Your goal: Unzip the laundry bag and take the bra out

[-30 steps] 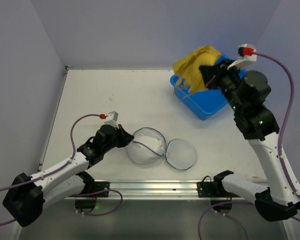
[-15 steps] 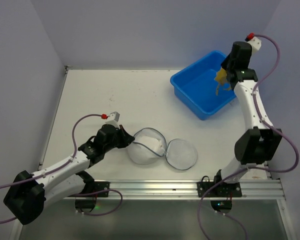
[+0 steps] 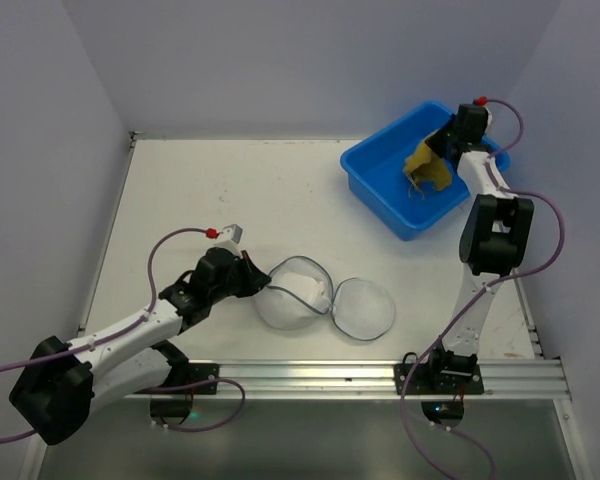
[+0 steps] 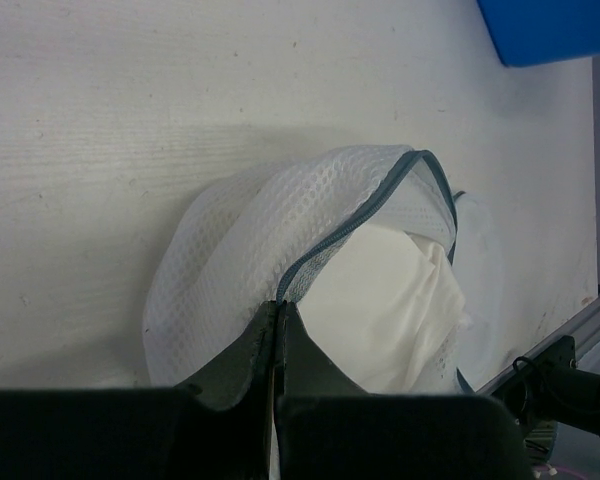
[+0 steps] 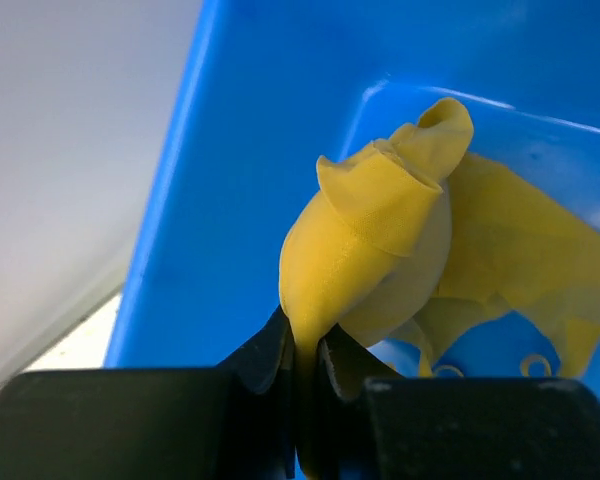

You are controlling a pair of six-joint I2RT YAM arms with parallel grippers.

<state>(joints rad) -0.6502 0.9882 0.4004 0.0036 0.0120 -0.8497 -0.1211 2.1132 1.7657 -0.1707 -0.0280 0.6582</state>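
Note:
The laundry bag (image 3: 352, 306) lies unzipped near the front of the table, its two white mesh discs spread apart, with the bluish zipper rim (image 4: 365, 215) showing. My left gripper (image 3: 259, 282) is shut on the rim of the left disc (image 4: 230, 260), and its fingertips (image 4: 280, 306) meet at the zipper tape. The yellow bra (image 3: 426, 166) hangs into the blue tub (image 3: 380, 178) at the back right. My right gripper (image 5: 306, 345) is starting to open on a fold of the bra (image 5: 375, 225), well above the tub's floor.
White fabric (image 4: 390, 300) lines the open disc. The blue tub wall (image 5: 250, 170) rises close behind the bra. A metal rail (image 3: 310, 375) runs along the table's front edge, and grey walls close in the left, back and right.
The right arm has stretched out towards the back and lowered the bra into the blue tub. The left arm and the bag have not moved.

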